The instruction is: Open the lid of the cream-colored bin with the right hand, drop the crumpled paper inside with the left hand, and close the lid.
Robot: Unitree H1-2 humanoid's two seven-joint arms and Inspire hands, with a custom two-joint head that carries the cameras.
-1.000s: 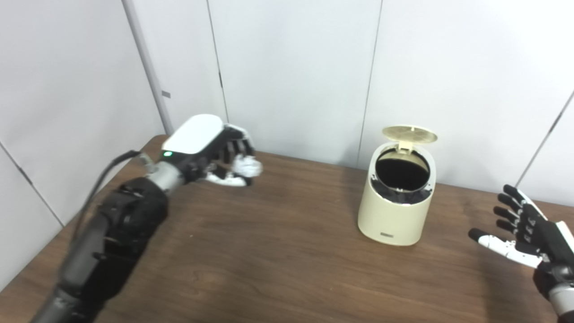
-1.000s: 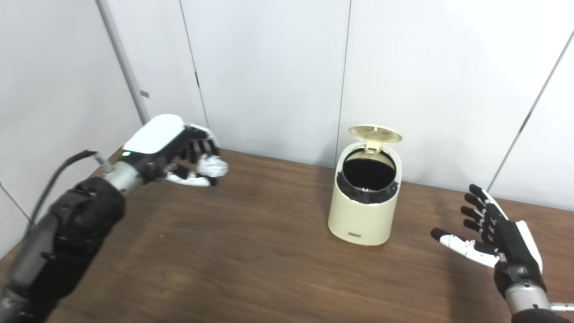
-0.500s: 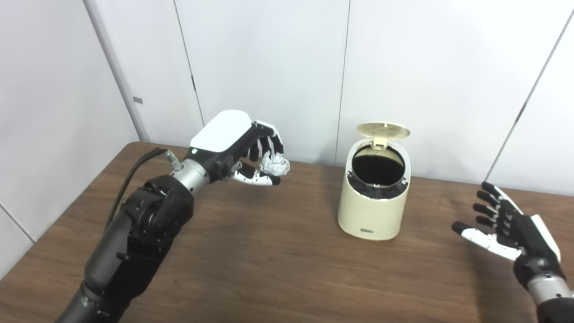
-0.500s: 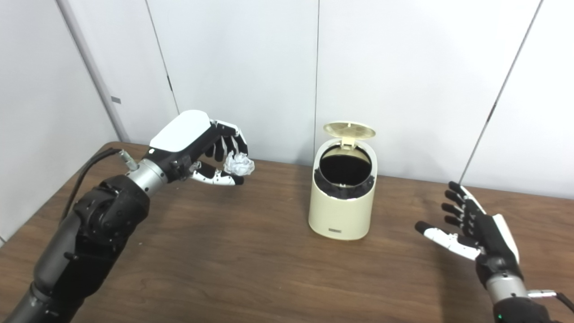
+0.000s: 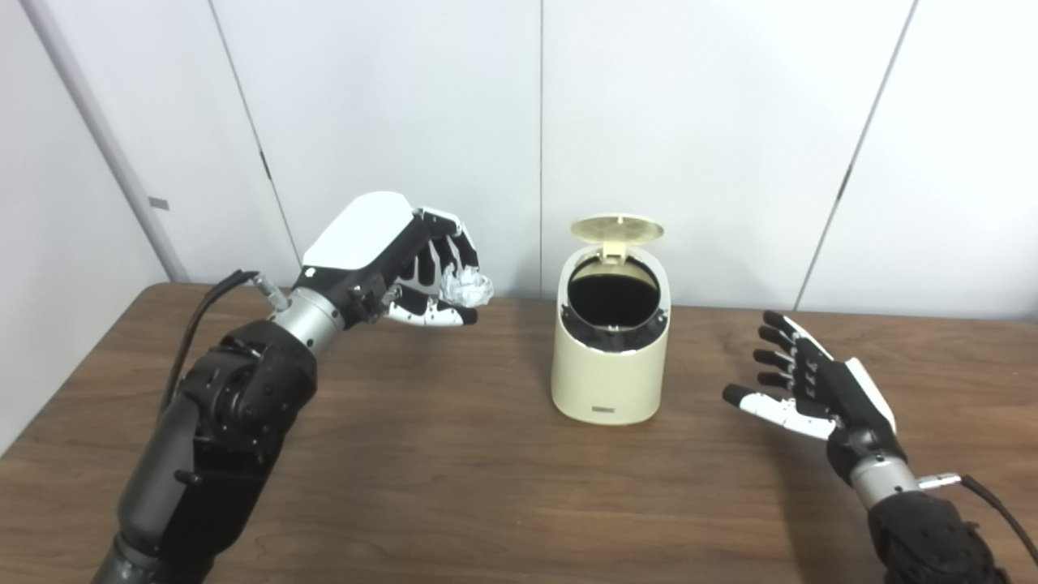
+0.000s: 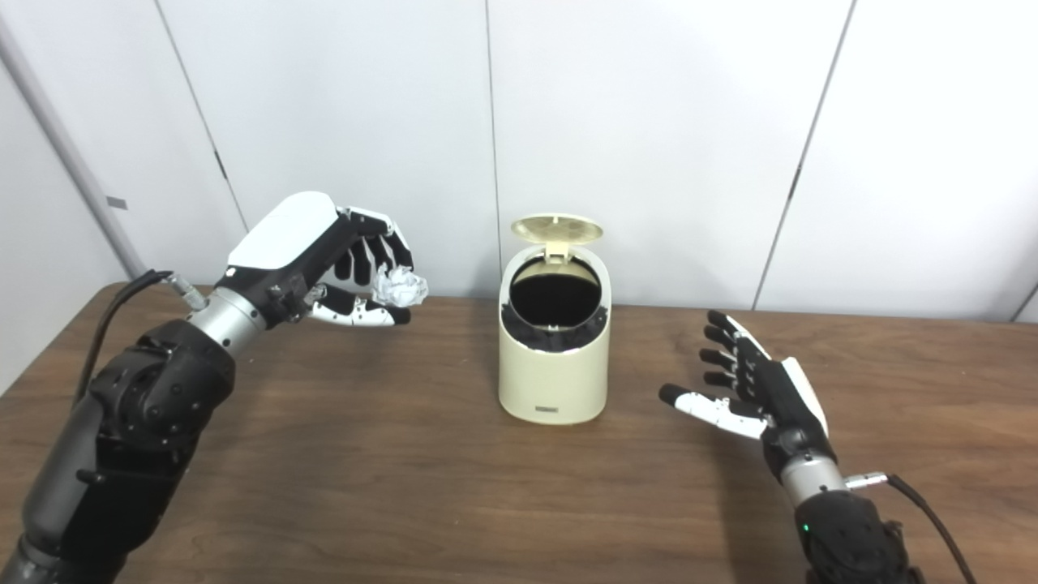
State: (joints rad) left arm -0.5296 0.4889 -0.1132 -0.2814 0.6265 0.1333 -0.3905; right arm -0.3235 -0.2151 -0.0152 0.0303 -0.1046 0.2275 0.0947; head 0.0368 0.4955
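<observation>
text: none legible | bin (image 5: 610,381) front label (image 5: 602,410): possibly a brand, too blurred

Counted on one brown table (image 5: 454,487): one cream-colored bin (image 5: 610,369) with its one lid (image 5: 617,229) raised, and one crumpled paper (image 5: 467,286). Also two robot hands, the left hand (image 5: 397,259) and the right hand (image 5: 811,389), backed by four white wall panels (image 5: 689,122)

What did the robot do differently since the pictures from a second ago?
The camera swung, so the whole scene shifted. Against the cream-colored plastic bin, the left hand carried the white crumpled paper ball closer, though it is not over the opening yet. Unchanged: the round lid stands open, and the right hand waits open beside the bin.
</observation>
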